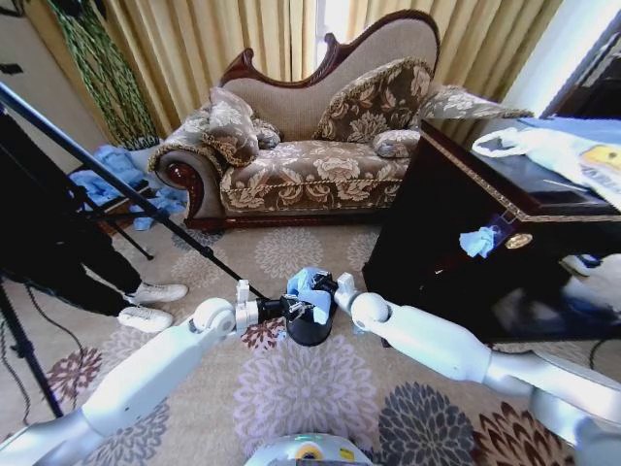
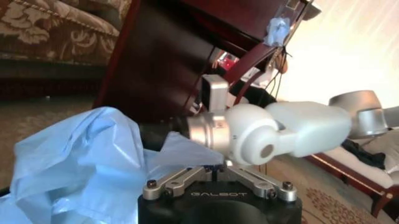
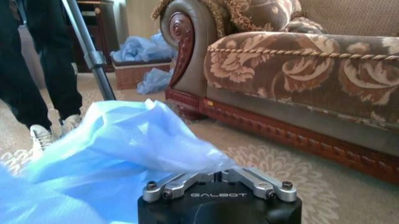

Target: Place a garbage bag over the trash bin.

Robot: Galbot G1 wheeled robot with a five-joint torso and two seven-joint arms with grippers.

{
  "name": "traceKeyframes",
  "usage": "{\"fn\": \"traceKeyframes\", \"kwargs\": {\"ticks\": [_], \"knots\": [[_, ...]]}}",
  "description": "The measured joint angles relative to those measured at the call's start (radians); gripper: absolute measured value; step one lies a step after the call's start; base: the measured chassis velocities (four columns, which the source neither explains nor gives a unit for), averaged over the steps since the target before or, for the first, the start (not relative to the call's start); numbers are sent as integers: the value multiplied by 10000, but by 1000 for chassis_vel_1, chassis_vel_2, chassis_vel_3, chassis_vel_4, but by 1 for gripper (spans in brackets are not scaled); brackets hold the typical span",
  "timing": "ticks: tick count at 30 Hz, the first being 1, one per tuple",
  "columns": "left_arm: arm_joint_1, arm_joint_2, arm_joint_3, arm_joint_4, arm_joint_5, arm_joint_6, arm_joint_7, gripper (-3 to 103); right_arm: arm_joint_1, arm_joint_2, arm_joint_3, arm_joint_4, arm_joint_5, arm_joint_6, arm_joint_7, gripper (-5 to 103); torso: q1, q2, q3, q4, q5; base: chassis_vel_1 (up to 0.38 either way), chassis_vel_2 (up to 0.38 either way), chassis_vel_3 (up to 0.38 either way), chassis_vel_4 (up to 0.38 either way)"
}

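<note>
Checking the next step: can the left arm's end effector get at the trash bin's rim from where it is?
Probably yes. The left end effector is already at the trash bin on its left side, with the garbage bag bunched over the top; only that film lies between them. The right end effector works the opposite side.

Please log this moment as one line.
garbage bag: bunched over trash bin | left gripper: shut on bag | right gripper: shut on bag

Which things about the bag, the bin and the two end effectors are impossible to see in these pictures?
- Left end effector fingertips: head view too small; in the left wrist view the garbage bag covers them.
- Right end effector fingertips: bag film hides them in the right wrist view.
- Trash bin rim: bunched bag hides it in the head view.
</note>
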Motion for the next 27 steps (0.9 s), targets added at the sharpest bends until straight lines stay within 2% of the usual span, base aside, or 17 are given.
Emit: {"fn": "traceKeyframes", "kwargs": {"ticks": [13,27], "knots": [[469,250,-528,-226,116,-157,416,0,55,390,-292,-898,-179,266,-356,0,0,0,0,-1,0,0,0,0,0],[947,487,-971,-853,85,-279,798,0,-35,871,-287,-1936,-1010,639,-592,0,0,0,0,-1,1,0,0,0,0]]}}
